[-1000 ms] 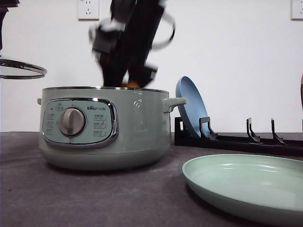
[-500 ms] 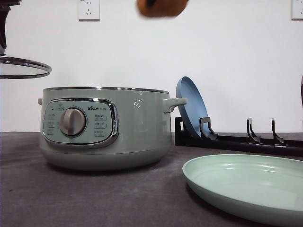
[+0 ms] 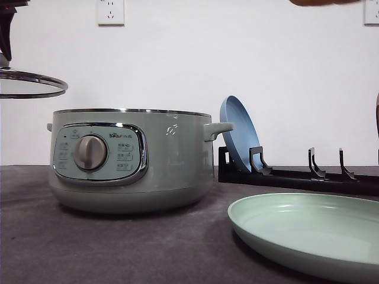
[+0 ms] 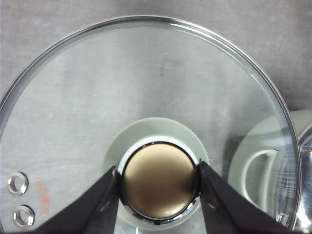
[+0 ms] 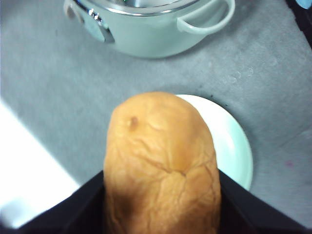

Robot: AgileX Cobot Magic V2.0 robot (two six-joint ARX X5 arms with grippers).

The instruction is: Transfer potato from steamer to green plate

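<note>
The potato (image 5: 161,161), orange-brown and wrinkled, is held high in the air with my right gripper (image 5: 161,197) shut on it. In the front view just its lower edge, the potato (image 3: 323,2), shows at the top right. Far beneath it in the right wrist view lies the green plate (image 5: 236,146), partly hidden by the potato. The same green plate (image 3: 308,234) lies on the table at the front right. The steamer (image 3: 133,160) stands uncovered at centre left. My left gripper (image 4: 160,184) is shut on the knob of the glass lid (image 4: 146,87), which hangs to the left of the pot.
A blue plate (image 3: 238,133) leans in a black dish rack (image 3: 302,174) behind the green plate. The lid's rim (image 3: 29,83) hovers at the far left, above pot height. The steamer's side handle (image 3: 218,129) sticks out toward the rack. Grey tabletop (image 3: 118,248) lies in front.
The right gripper rose out of the steamer with the potato and carried it up and to the right, toward above the green plate. The lid drifted slightly right.
</note>
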